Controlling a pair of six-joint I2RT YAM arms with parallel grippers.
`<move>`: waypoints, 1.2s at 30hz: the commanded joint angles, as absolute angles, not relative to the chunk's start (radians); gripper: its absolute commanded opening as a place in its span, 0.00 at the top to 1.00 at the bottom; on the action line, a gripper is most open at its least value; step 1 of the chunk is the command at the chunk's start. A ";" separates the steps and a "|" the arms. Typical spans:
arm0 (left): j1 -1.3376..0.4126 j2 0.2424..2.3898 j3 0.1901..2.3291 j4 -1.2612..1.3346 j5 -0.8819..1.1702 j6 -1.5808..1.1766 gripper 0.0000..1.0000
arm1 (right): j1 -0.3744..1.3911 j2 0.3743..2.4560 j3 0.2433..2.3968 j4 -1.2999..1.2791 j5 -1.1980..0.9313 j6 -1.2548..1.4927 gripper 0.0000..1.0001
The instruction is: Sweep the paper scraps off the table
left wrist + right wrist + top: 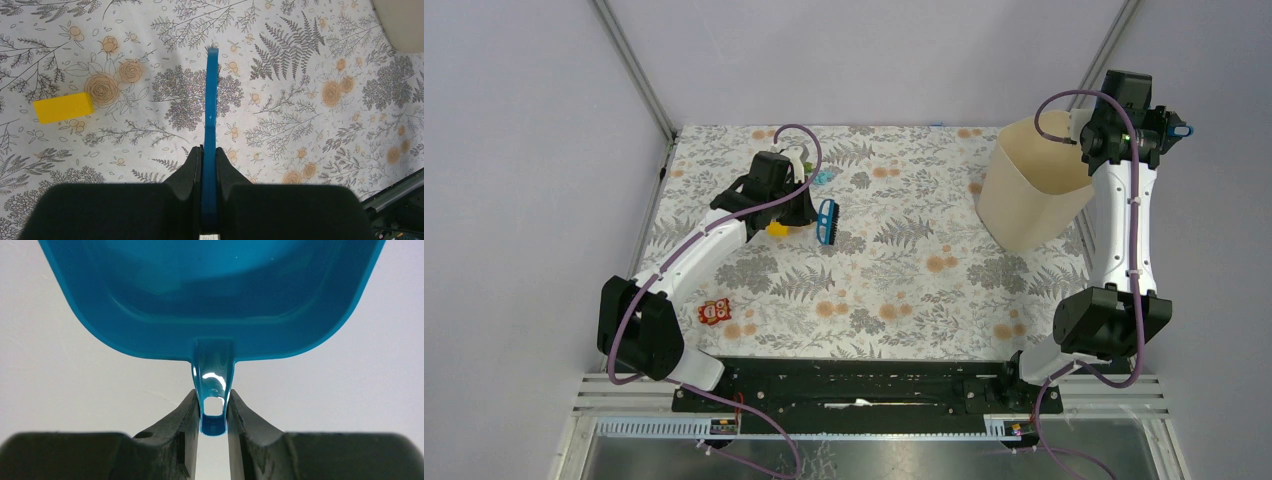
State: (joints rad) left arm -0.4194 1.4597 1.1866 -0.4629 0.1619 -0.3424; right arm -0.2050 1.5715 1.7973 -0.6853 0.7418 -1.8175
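My left gripper (810,213) (209,155) is shut on the handle of a blue brush (828,222), which shows edge-on in the left wrist view (210,100) well above the table (904,290). A few paper scraps (821,177), light blue and green, lie just behind the left wrist, partly hidden by it. No scraps show in the left wrist view. My right gripper (1166,128) (213,412) is shut on the handle of a blue dustpan (210,295), held high by the beige bin (1029,185). Only a bit of the dustpan (1181,129) shows from above.
A yellow cube (777,229) (63,107) lies left of the brush. A red robot toy (714,312) lies near the left arm's base. The bin stands at the table's back right; its corner shows in the left wrist view (400,25).
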 commanded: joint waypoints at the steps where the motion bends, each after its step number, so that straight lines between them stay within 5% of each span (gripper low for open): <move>1: -0.413 1.421 1.194 -0.442 0.164 -0.325 1.00 | -0.209 1.527 1.809 -0.652 0.761 -1.843 0.95; 13: -0.414 1.411 1.192 -0.443 0.169 -0.319 1.00 | -0.209 1.535 1.929 -0.656 0.681 -1.826 1.00; 22: -0.413 1.425 1.181 -0.419 0.155 -0.319 1.00 | -0.193 1.602 2.212 -1.105 0.216 -1.277 1.00; 31: -0.413 1.431 1.161 -0.357 0.082 -0.310 1.00 | -0.129 1.533 2.046 -1.419 -0.321 -0.953 1.00; 36: -0.403 1.440 1.183 -0.298 0.025 -0.381 1.00 | 0.074 1.317 1.602 -1.264 -0.493 -0.839 1.00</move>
